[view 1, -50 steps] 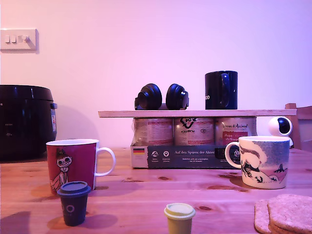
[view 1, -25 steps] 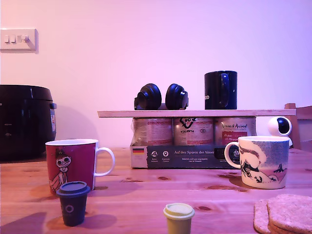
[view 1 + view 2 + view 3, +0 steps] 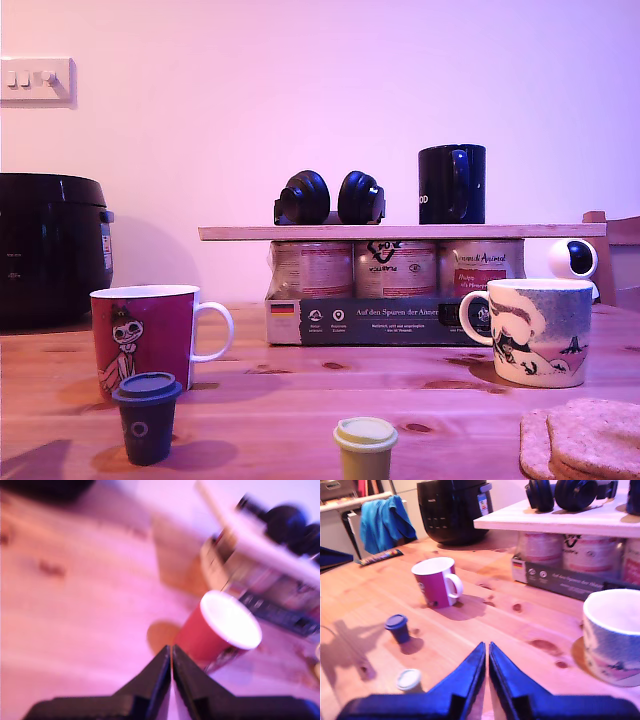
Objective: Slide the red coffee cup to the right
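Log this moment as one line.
red cup: on table, untouched | first gripper: shut, near cup | second gripper: shut, holding nothing | slide: not started

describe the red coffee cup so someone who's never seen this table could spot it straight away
Start at the big black appliance at the exterior view's left, against the wall. On the wooden table just in front of it stands the red coffee cup, with a small dark blue lidded cup nearer the camera. It is the only dark-red mug: white handle, white inside, a pale cartoon figure drawn on its side.
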Motion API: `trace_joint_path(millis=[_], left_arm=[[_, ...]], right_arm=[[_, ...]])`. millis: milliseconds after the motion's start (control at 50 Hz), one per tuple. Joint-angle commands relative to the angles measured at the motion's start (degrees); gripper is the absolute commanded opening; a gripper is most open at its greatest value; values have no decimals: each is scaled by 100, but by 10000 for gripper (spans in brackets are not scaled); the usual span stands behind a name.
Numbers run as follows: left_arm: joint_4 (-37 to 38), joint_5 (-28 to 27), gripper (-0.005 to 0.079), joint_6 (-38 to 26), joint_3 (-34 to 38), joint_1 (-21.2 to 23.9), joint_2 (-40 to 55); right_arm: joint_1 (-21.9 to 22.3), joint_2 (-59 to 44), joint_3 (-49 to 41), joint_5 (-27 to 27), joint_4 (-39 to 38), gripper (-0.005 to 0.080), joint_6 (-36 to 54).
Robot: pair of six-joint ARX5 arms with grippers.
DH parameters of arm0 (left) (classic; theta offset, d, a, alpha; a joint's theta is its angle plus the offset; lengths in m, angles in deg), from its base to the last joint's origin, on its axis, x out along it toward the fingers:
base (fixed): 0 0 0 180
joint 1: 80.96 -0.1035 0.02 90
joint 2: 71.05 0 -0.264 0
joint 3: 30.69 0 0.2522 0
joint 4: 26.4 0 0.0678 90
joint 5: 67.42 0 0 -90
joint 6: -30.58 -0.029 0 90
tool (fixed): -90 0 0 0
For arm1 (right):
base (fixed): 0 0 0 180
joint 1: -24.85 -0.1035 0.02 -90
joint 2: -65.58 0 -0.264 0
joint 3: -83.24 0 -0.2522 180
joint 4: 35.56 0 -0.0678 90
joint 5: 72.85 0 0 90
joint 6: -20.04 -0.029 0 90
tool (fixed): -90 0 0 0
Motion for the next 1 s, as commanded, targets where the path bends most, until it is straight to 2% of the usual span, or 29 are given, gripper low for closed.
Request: trace_joint_path(millis=[0,260,580,760,980], left_arm=[[-28,-33,-19,37,63,-20,227],[-24,-33,-19,-13,-667,-7,1456],[-26,-76,-19,-990,-1985,116,3875],[-79,-389,-19,-1550,-2568,114,5106],[-258,-627,-19,-1816,-3296,116,6483]], right_arm=[[-15,37,79,-24,-26,-12,28],[-15,37,81,-24,-24,-12,55],[-13,37,79,-20,-26,-12,57],[-13,37,81,-20,-26,-12,101],[-13,37,79,-20,-20,-12,157]])
